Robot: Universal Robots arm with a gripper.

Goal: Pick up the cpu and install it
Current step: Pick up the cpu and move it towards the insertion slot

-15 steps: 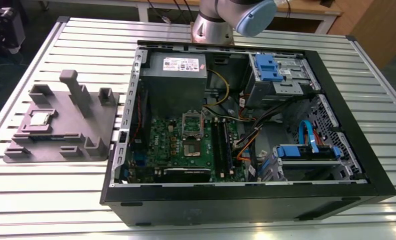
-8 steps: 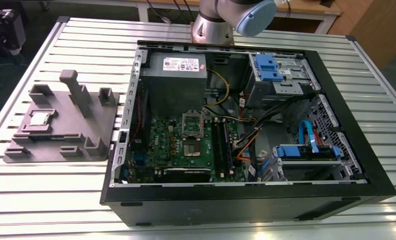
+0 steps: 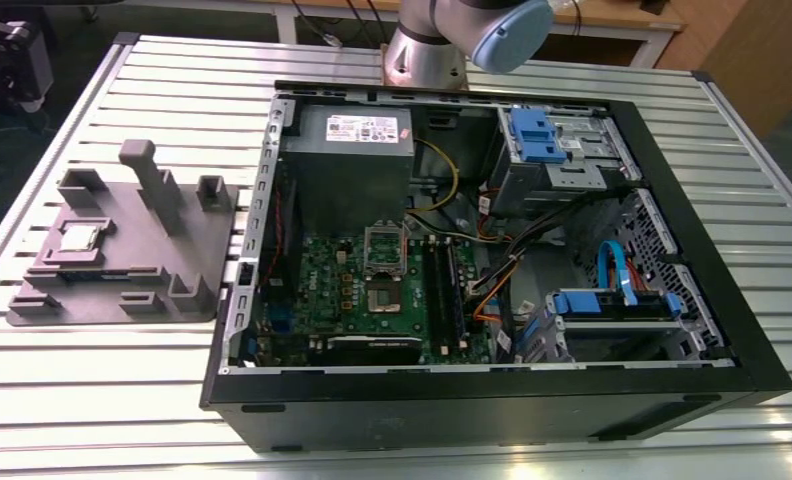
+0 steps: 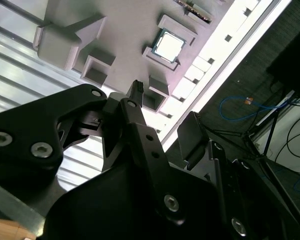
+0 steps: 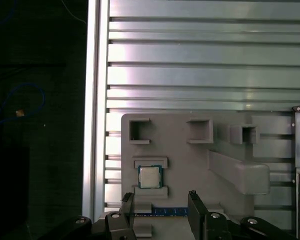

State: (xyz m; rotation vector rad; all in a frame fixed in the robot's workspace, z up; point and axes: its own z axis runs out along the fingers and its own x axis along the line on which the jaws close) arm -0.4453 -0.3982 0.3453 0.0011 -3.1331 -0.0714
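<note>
- The arm [image 3: 430, 45] showed its base column and blue-capped joint at the upper centre of the exterior view, behind the open computer case [image 3: 503, 410].
- In both wrist views, the gripper [image 5: 160, 207] hung over the grey fixture [image 5: 190, 165], clear of it.
- Its two fingers [image 5: 195, 205] stood apart, with nothing between them.
- One cpu [image 3: 77, 238] lay flat in a recess of the fixture, at the exterior view's middle left, outside the case.
- Count: one cpu, one fixture, one case, one gripper.
</note>
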